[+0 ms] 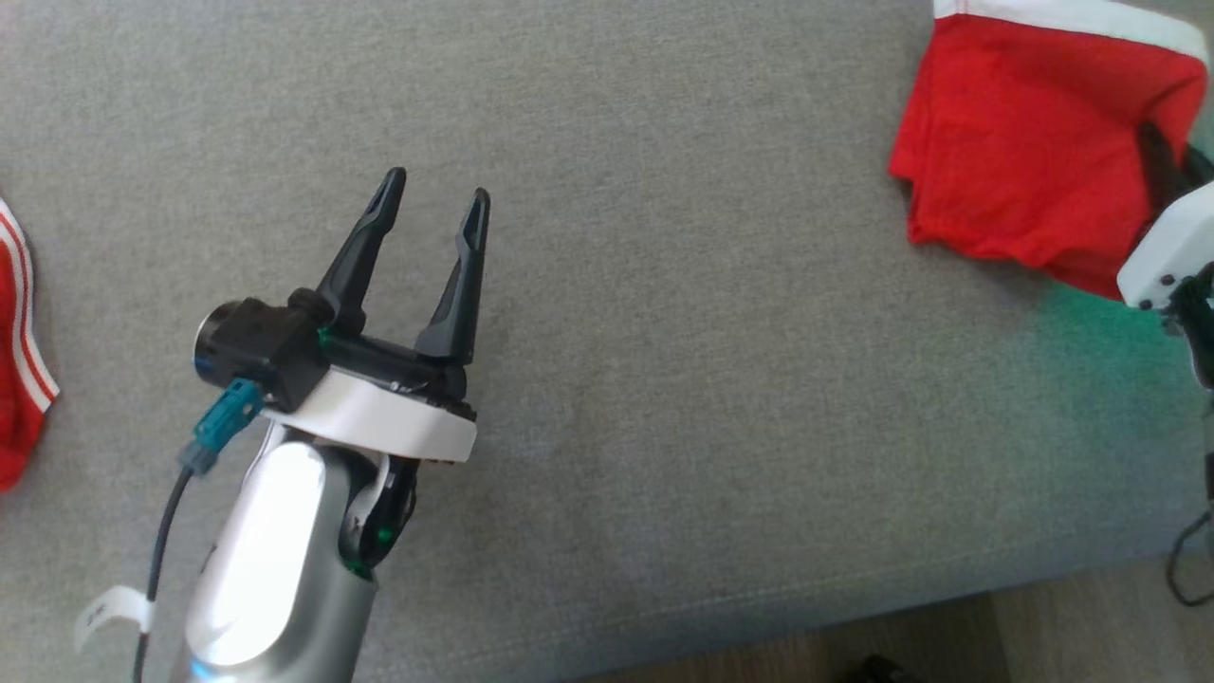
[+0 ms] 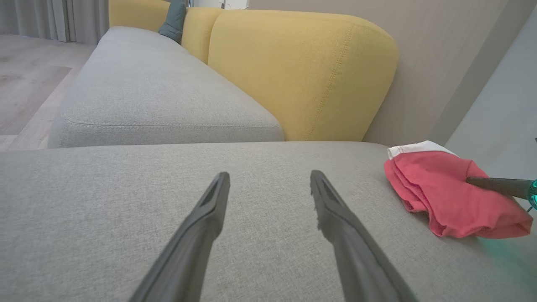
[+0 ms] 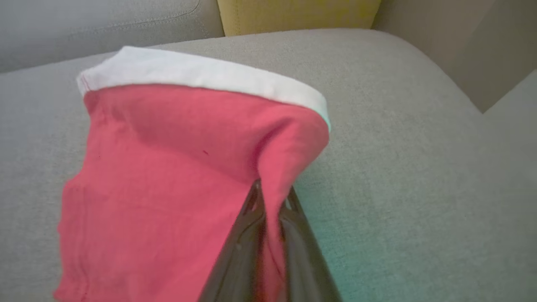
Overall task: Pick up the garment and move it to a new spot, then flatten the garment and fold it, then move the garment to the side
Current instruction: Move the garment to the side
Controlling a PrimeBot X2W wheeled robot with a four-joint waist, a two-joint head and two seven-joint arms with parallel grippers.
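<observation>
The garment [image 1: 1024, 142] is red with a white band, folded into a compact pile at the far right of the grey sofa seat. It also lies at the right of the left wrist view as the garment [image 2: 444, 193]. My right gripper [image 3: 272, 193] is shut on a fold at the right edge of the garment [image 3: 168, 176], the cloth pinched between its dark fingers. Its dark fingers [image 1: 1159, 161] reach into the pile from the right edge. My left gripper [image 1: 434, 197] hovers open over bare cushion at left centre, far from the garment, its fingers [image 2: 209, 209] holding nothing.
Another red cloth with white stripes [image 1: 17, 351] lies at the left edge. The grey seat cushion [image 1: 664, 379] ends at its front edge near the bottom, with floor [image 1: 1043, 626] beyond. A yellow backrest [image 2: 302, 71] rises behind the seat.
</observation>
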